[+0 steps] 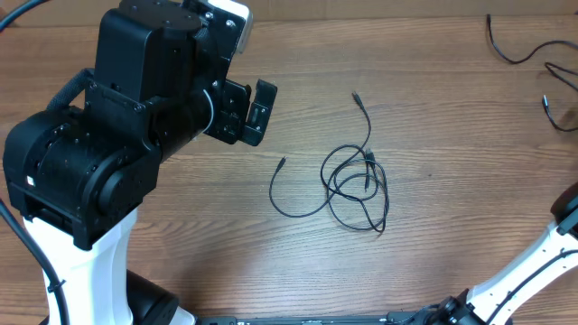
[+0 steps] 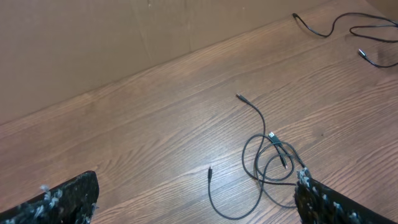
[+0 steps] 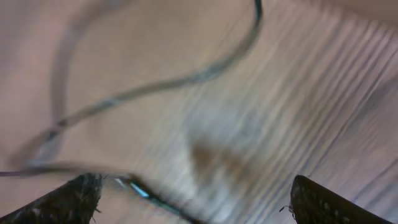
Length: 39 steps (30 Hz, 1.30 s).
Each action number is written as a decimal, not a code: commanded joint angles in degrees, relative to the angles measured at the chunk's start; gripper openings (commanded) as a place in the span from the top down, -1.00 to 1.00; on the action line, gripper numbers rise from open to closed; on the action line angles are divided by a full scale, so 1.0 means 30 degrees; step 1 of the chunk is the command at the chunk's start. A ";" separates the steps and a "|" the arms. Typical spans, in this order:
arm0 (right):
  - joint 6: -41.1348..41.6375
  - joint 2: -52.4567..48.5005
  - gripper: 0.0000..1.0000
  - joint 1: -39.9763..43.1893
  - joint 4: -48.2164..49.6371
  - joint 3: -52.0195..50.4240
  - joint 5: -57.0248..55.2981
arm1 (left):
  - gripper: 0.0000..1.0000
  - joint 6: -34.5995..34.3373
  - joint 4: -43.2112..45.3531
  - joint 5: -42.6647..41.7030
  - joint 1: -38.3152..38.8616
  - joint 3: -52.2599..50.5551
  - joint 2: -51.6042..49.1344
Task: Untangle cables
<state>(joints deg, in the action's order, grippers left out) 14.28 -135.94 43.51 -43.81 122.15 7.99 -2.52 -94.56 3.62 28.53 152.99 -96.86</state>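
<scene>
A small tangle of thin black cables lies in loops at mid-table, with one plug end trailing left and another pointing away. It also shows in the left wrist view. My left gripper is open and empty, held above the table to the left of the tangle; its fingers frame the left wrist view. My right gripper is open, very close over the wood. A blurred black cable runs across its view, and a blue-tipped plug lies by its left finger.
More separate black cables lie at the far right corner and right edge, also in the left wrist view. The right arm's white link enters at lower right. A cardboard wall stands behind the table.
</scene>
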 commanded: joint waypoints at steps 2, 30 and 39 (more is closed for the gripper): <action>-0.1443 0.3665 -0.90 -0.0911 -0.0707 0.1078 0.0678 | -1.00 0.0437 0.0036 0.0000 0.0160 0.0036 0.0036; -2.3256 0.9173 -0.90 -1.6167 -1.7092 0.2412 0.8553 | -1.00 0.0648 0.2062 0.1494 0.0000 0.0036 -0.0146; -2.0298 1.3406 -1.00 -1.6582 -1.0309 0.7781 0.6273 | -1.00 0.0721 0.1960 0.1486 0.0000 0.0036 -0.0364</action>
<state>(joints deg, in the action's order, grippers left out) -53.08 -100.84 -6.68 -79.09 142.56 31.11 -1.26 -88.71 7.33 28.51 152.99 -97.01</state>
